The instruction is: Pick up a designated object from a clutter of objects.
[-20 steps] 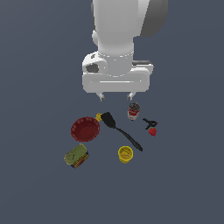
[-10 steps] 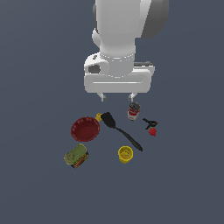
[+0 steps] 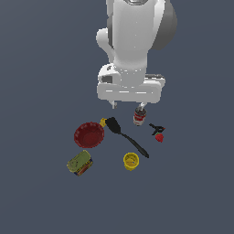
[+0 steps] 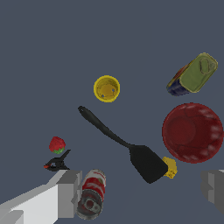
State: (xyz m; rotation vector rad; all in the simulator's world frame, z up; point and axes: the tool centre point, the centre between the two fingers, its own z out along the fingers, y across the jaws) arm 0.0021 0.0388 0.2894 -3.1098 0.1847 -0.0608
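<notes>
The red-and-white can [image 3: 139, 117] with a dark top seems to stand upright at the far side of the clutter. My gripper [image 3: 127, 107] hangs open and empty just above it. One fingertip [image 3: 141, 108] is right over the can. In the wrist view the can [image 4: 91, 194] sits just inside one finger [image 4: 66, 194], and the other finger [image 4: 214, 184] is far off; my gripper [image 4: 140, 192] holds nothing. The clutter also holds a red bowl [image 3: 89, 135], a black spatula [image 3: 126, 135], a yellow cup [image 3: 130, 161], a green-labelled tin [image 3: 80, 163], a strawberry [image 3: 159, 137] and a black clamp [image 3: 156, 127].
A small yellow block [image 3: 103, 122] lies at the spatula's blade, next to the bowl. The clamp [image 4: 57, 164] and the strawberry [image 4: 57, 144] lie close beside the can. Everything rests on a dark grey floor [image 3: 41, 196].
My gripper has come down and shifted a little to the exterior view's right, closer to the can. The objects have not moved.
</notes>
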